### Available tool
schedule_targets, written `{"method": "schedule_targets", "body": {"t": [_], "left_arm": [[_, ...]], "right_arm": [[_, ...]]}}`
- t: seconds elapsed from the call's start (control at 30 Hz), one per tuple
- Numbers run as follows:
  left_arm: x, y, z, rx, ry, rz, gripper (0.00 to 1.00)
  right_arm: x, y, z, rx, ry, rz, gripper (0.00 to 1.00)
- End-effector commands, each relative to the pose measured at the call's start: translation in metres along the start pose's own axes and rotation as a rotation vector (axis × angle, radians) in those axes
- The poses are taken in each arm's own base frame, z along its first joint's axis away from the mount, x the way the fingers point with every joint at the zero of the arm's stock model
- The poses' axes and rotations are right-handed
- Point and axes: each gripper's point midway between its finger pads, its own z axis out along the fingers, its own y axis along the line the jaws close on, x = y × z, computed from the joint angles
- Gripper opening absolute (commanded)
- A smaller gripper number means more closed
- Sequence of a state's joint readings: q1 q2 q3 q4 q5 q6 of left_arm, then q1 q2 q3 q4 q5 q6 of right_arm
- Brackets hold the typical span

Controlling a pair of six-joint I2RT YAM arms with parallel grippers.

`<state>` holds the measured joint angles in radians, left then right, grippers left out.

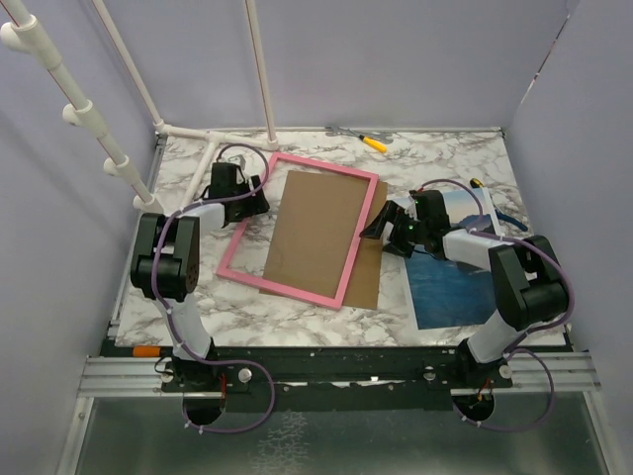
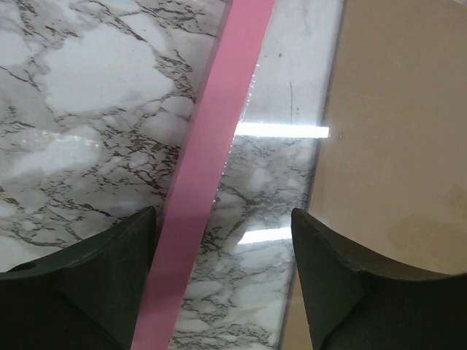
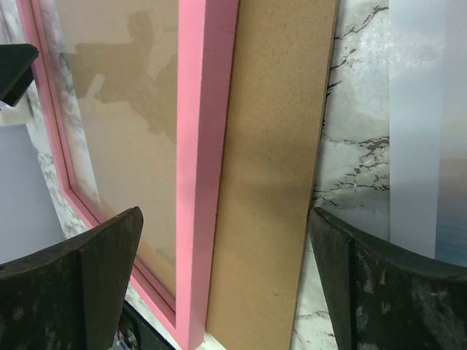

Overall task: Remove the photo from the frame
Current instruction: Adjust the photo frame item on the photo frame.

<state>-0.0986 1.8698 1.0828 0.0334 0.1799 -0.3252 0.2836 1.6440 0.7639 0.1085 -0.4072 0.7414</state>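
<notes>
Left pincer (image 2: pixel 222 248) spread, straddles pink edge of frame (image 1: pixel 282 289), likely to steady it. Right pincer (image 3: pixel 226 248) spread over brown board (image 3: pixel 273 182). Photo (image 1: pixel 455 292) flat on table (image 1: pixel 198 307), looks already out.

High rear overview; two downward wrist close-ups, all sharing the frame (image 2: pixel 201 168)

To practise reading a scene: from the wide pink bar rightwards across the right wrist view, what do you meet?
Pink rectangular picture frame, brown fibreboard back panel, grey-veined marble tabletop, pale thin photo print.
</notes>
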Motion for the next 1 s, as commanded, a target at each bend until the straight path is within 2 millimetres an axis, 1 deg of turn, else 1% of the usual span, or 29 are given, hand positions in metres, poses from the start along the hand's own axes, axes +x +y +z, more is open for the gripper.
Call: {"method": "schedule_targets", "body": {"t": [0.0, 0.23, 0.33, 0.4, 0.63, 0.7, 0.8, 0.9, 0.93, 0.97], "left_arm": [[0.053, -0.004, -0.005, -0.023, 0.144, -0.056, 0.75], [0.083, -0.014, -0.013, -0.022, 0.191, -0.086, 0.75], [0.099, -0.024, -0.015, 0.005, 0.207, -0.105, 0.75], [0.103, -0.033, -0.017, 0.032, 0.196, -0.118, 0.75], [0.120, -0.048, -0.029, 0.073, 0.196, -0.172, 0.75], [0.123, -0.053, -0.033, 0.089, 0.195, -0.179, 0.75], [0.125, -0.053, -0.034, 0.079, 0.190, -0.198, 0.77], [0.118, -0.045, -0.037, 0.032, 0.148, -0.206, 0.80], [0.113, -0.043, -0.039, 0.017, 0.128, -0.205, 0.83], [0.108, -0.041, -0.042, 0.000, 0.104, -0.204, 0.88]], "right_arm": [[0.005, -0.005, 0.006, 0.025, 0.019, 0.002, 1.00], [-0.001, 0.001, 0.006, 0.008, 0.017, -0.022, 1.00], [-0.003, 0.004, 0.005, -0.001, 0.018, -0.027, 1.00], [-0.002, 0.005, 0.006, -0.010, 0.024, -0.027, 1.00], [-0.003, 0.003, 0.006, 0.003, 0.018, -0.025, 1.00], [-0.006, 0.002, 0.005, 0.011, 0.012, -0.030, 1.00], [-0.011, 0.004, 0.004, 0.009, 0.006, -0.039, 1.00], [-0.021, 0.003, 0.005, 0.034, -0.009, -0.063, 1.00], [-0.028, 0.002, 0.005, 0.052, -0.024, -0.077, 1.00], [-0.034, -0.002, 0.003, 0.085, -0.039, -0.088, 1.00]]}}
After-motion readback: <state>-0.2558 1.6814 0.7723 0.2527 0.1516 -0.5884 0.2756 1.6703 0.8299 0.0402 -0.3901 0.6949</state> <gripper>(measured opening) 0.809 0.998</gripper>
